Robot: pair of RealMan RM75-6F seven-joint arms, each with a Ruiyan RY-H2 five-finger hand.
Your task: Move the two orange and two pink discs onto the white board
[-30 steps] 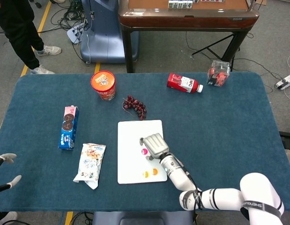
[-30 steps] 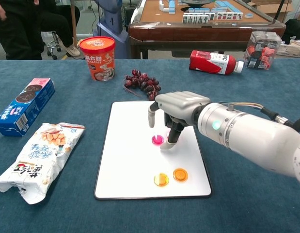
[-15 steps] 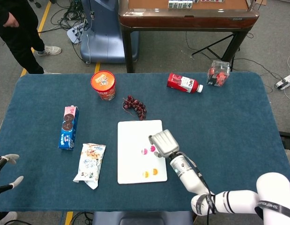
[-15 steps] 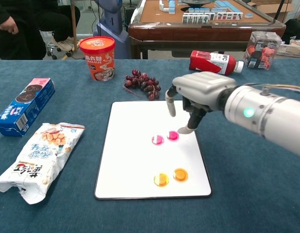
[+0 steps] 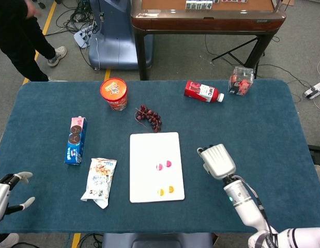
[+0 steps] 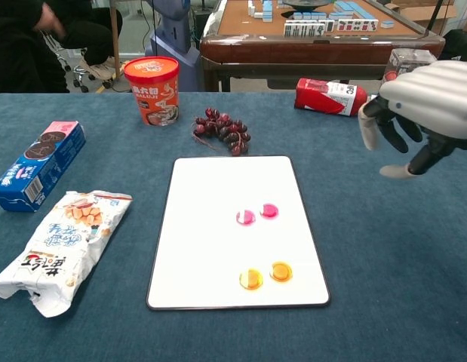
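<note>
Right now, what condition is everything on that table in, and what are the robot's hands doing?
pink discs: both flat on the white board.
orange discs: both flat on the board, nearer the robot.
right hand: off the board, empty, fingers apart.
left hand: at the table's edge, empty.
red bottle: lying on its side.
cup: upright, lidded.
snack bag: lying flat.
</note>
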